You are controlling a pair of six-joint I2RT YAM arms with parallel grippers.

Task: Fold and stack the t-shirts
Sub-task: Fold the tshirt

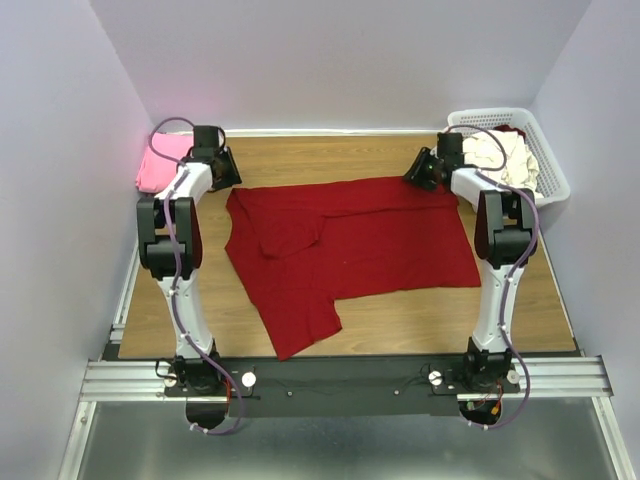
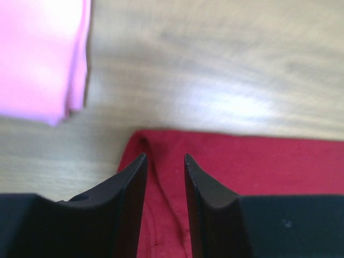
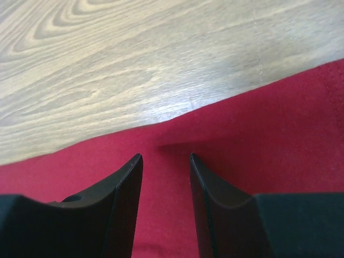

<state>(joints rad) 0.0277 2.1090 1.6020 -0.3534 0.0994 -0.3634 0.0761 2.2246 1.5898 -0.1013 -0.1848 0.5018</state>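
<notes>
The dark red t-shirt [image 1: 350,245] lies spread crosswise on the surface [image 1: 300,155]. Left fingers [image 2: 129,193] and right fingers [image 3: 121,199], parted and empty, sit over its two far corners.

The spread shirt [image 1: 350,245] lies flat mid worktop [image 1: 450,312]. The folded shirt [image 1: 160,165] sits far left, the basket [image 1: 553,182] far right with a heap of shirts [image 1: 508,155] in it. The left pincer [image 1: 224,172] and right pincer [image 1: 420,170] are over the spread shirt's far corners.

No legible text or markings.
</notes>
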